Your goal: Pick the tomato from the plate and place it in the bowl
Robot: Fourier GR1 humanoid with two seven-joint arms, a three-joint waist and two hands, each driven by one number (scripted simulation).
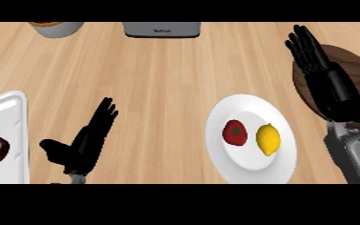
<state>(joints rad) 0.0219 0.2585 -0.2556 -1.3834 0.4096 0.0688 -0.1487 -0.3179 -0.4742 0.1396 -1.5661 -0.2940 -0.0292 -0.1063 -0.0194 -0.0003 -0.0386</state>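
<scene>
1. Nearest you, at the bottom edge, the left hand (83,140) rests open, fingers straight and up, thumb out. It sits well apart from the food, so you can leave it out of the move.
2. The right hand (325,76) hovers over the dark brown bowl (304,81) at the right edge, fingers straight and together, holding nothing. It hides the middle of the bowl, but you can see the far rim from here.
3. The white plate (239,107) lies just left of the bowl, its lower rim cut off by the view's bottom edge.
4. The tomato (235,132) sits on the plate, with the lemon (268,139) just beside it on the hand's side. That is your main risk: coming in from the right, your fingers may catch the lemon or roll the tomato off the plate.
5. Open wood lies left of and above the plate, so come down from above.
</scene>
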